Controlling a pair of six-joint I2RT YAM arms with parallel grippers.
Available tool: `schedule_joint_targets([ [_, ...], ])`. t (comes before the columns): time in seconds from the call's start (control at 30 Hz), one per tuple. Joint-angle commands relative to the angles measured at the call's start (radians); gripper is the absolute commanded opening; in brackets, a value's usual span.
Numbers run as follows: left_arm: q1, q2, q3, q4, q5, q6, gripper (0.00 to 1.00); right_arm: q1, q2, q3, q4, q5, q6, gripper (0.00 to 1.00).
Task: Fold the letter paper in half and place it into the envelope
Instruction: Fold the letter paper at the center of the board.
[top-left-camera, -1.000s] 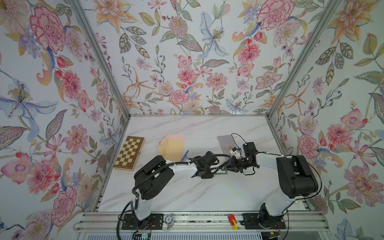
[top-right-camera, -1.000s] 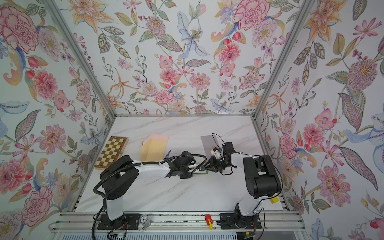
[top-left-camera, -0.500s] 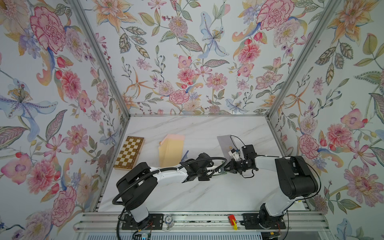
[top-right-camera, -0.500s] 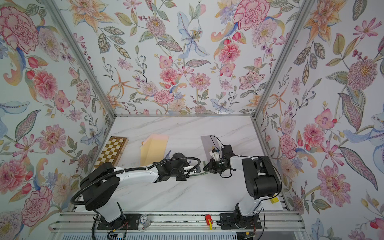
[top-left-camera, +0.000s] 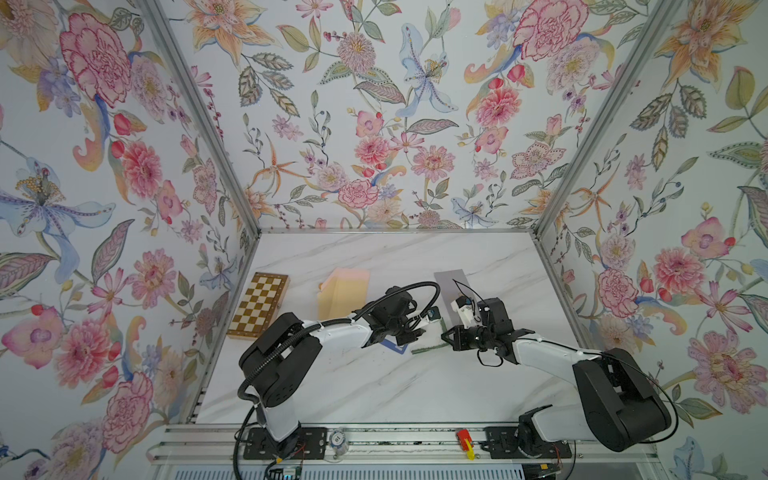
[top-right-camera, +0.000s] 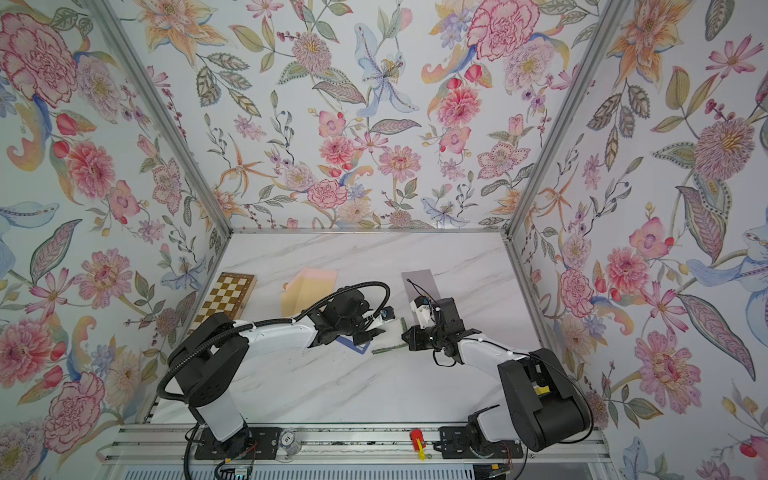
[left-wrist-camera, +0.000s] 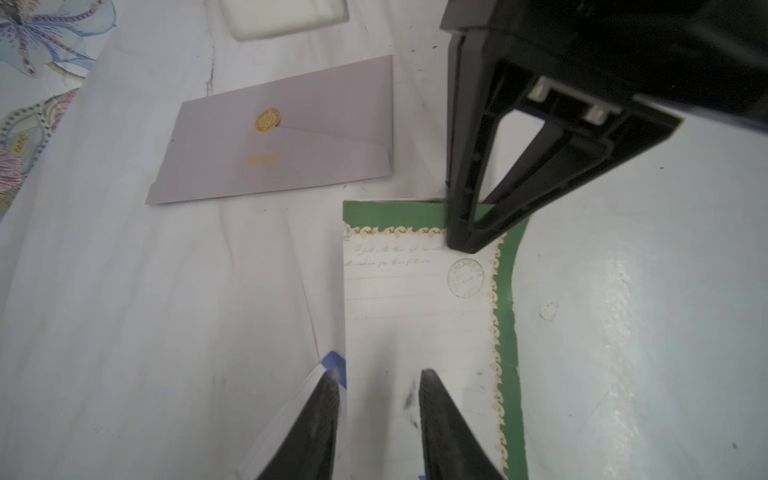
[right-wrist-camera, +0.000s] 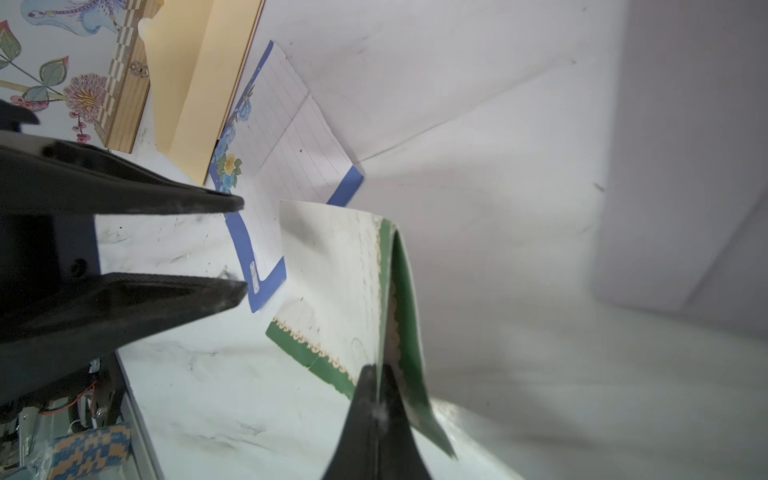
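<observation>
The letter paper (left-wrist-camera: 415, 311), cream with a green border, lies on the marble table (top-left-camera: 374, 386) between my arms; it also shows in both top views (top-left-camera: 428, 343) (top-right-camera: 386, 345). My right gripper (right-wrist-camera: 377, 370) (top-left-camera: 446, 334) is shut on the paper's green edge and holds that edge raised, so the sheet (right-wrist-camera: 332, 270) curves up. Over the paper's opposite end my left gripper (left-wrist-camera: 380, 374) (top-left-camera: 419, 332) stands open, with nothing between its fingers. The grey envelope (left-wrist-camera: 274, 133) (top-left-camera: 451, 282) with a gold seal lies flat just beyond the paper.
A blue-bordered lined sheet (right-wrist-camera: 286, 137) lies partly under the letter paper beside my left gripper. A yellow and pink folder (top-left-camera: 343, 291) and a wooden chessboard (top-left-camera: 259, 305) sit at the left. Floral walls enclose the table on three sides.
My left gripper's jaws have opened and its arm has shifted. The right gripper's jaws have closed on the paper's edge.
</observation>
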Motion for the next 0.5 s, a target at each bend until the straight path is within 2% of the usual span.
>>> schedule_joint_targets([
  [0.0, 0.034, 0.015, -0.001, 0.026, 0.108, -0.046, 0.36, 0.015, -0.023, -0.024, 0.072, 0.048, -0.001, 0.0],
  [0.47, 0.107, 0.108, 0.011, 0.037, 0.208, -0.069, 0.37, 0.061, -0.081, -0.061, 0.09, 0.139, -0.05, 0.0],
])
